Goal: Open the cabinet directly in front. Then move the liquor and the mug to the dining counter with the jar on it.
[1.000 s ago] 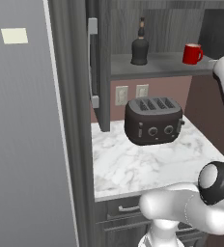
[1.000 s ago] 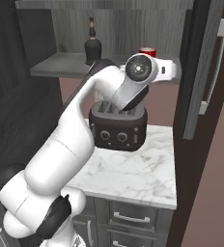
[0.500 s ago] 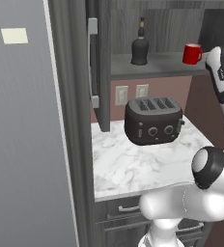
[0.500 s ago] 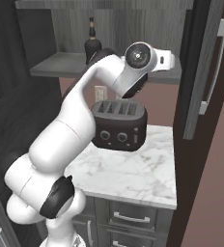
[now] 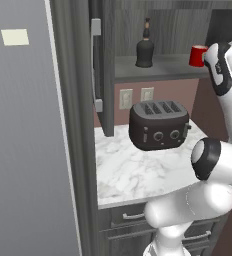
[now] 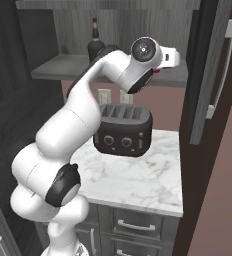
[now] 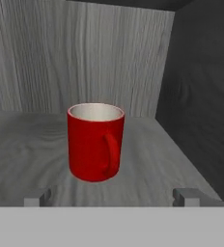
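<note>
Red and glossy, the mug [image 7: 95,142] stands upright on the grey wood-grain shelf of the cabinet [image 7: 46,62], straight ahead of the gripper [image 7: 113,197] in the hand view. Its handle faces the camera, turned slightly to the right of the mug's middle, and its white inside shows at the rim. The two fingertips [image 7: 37,197] rise at the bottom of that view, one well to the left of the mug and one well to the right, so the jaws stand spread wide with nothing between them. The mug sits beyond the tips, apart from both; it seems not to have entered the gap, though the low angle makes depth hard to judge.

From the left base view the mug [image 5: 198,55] stands on the shelf at the right end, just beside the arm's white wrist. The liquor [image 5: 144,50] stands on the same shelf, well to the left of the mug. Both cabinet doors hang open. Below the shelf a dark toaster [image 5: 159,125] sits on the small marble counter [image 5: 125,172].
</note>
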